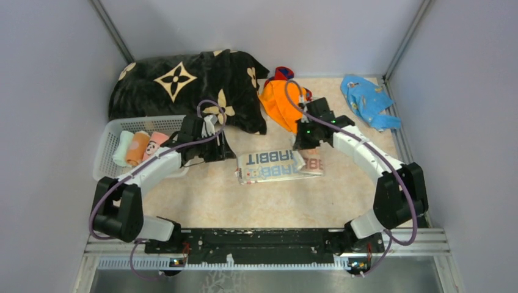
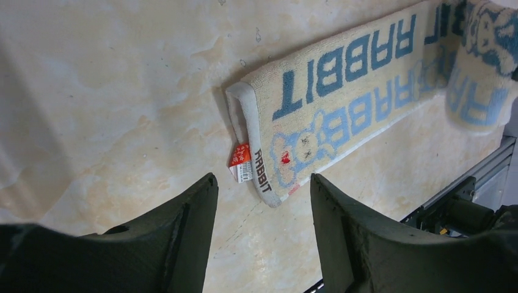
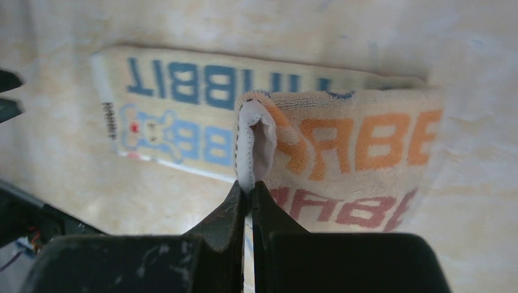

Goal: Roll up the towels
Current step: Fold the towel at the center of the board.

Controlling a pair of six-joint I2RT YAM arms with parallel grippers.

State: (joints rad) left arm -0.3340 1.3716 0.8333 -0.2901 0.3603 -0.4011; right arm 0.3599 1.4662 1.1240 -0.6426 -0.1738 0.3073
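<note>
Your right claw [image 3: 250,188] is clamped on the RABBIT towel [image 3: 305,131]. Both jaws are pressed together, with the white hemmed edge of the towel's end pinched at their tips. That end is turned back over the rest of the strip. The face with orange and red lettering lies uppermost ahead and to the right of the claw. The flat part, with blue lettering and a small animal print, runs off ahead and to the left of the claw in its wrist view. At the pinch the fold is raised into a small open loop, and the remainder lies flat on the table [image 3: 366,30].

Your left claw [image 2: 262,183] has its jaws well apart and holds nothing. The towel's other folded end lies just ahead of the gap between the jaws, its corner in line with that gap. Neither finger [image 2: 183,235] is seen touching it. A small red tag [image 2: 240,162] sticks out of that end on the left finger's side. You cannot tell from these views how high the claw hangs above the table.

In the top view the two claws stand at opposite ends of the towel.

- **Outboard of the left claw:** a white basket [image 1: 107,139] holds three rolls side by side: pale green roll [image 1: 123,148], orange roll [image 1: 138,148] and pink panda roll [image 1: 155,145].
- **Behind the left claw:** the black blanket [image 1: 183,82] is heaped.
- **Just beyond the right claw:** an orange cloth [image 1: 278,104] lies loose, with a red-and-teal cloth [image 1: 283,73] behind it.
- **Well apart, on the right claw's outer side:** a blue cloth [image 1: 366,101] lies crumpled.
</note>
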